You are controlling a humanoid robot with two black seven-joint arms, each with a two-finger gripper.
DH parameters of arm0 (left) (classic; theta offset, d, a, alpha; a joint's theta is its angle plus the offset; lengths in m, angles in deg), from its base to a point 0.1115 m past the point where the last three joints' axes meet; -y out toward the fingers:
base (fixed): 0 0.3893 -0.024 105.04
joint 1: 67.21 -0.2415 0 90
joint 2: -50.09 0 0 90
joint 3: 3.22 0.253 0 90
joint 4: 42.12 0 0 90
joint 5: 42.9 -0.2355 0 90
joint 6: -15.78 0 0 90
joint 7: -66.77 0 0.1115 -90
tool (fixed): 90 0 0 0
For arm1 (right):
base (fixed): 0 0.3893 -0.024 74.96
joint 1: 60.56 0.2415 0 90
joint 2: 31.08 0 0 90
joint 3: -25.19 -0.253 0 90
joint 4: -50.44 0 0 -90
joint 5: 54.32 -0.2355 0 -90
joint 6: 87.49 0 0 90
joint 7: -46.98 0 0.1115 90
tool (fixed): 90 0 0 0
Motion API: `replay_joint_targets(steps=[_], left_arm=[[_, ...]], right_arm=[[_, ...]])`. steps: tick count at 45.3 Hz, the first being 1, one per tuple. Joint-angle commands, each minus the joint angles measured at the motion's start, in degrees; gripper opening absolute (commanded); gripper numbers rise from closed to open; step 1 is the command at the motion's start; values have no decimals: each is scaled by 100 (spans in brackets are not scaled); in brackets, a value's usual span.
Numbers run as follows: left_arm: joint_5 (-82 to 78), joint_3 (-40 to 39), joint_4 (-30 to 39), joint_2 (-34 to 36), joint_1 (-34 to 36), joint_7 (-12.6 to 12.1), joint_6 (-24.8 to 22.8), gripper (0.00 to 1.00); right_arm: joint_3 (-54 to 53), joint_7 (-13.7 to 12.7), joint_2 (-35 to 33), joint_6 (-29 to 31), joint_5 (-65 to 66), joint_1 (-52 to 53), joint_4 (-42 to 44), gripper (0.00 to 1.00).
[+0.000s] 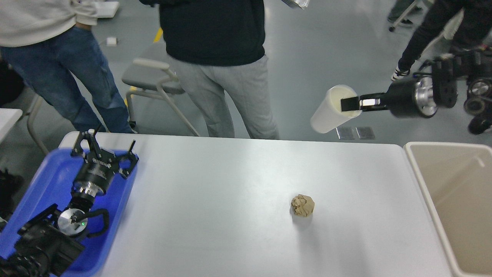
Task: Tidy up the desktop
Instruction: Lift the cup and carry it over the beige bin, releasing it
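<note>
The white desktop [215, 200] fills the lower half of the head view. A crumpled brown paper ball [302, 205] lies on it, right of centre. My right gripper [348, 104] is shut on the rim of a white paper cup [328, 111] and holds it tilted, high in the air past the table's far right edge. My left gripper [103, 148] is open and empty, fingers spread, above the blue tray [50, 181] at the left.
A beige bin [457, 204] stands at the table's right end, its inside bare. Three people stand beyond the far edge, one in grey trousers [226, 96] right against it. A grey chair [153, 80] stands behind the table.
</note>
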Motion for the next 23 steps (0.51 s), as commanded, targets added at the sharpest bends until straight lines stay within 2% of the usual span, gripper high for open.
replay_joint_targets(steps=[1, 6, 11, 23], left_arm=[[0, 0, 0, 0, 3, 0, 0, 100], [0, 0, 0, 0, 3, 0, 0, 100], [0, 0, 0, 0, 3, 0, 0, 100], [0, 0, 0, 0, 3, 0, 0, 100]], right_arm=[[-1472, 235, -1104, -389, -1059, -2035, 1030, 0], [-1781, 437, -1131, -521, -1990, -2827, 2022, 0], [-1807, 491, -1008, -565, -3230, -3486, 3094, 0], [-1921, 543, 678, -548, -5050, -4656, 5757, 0]])
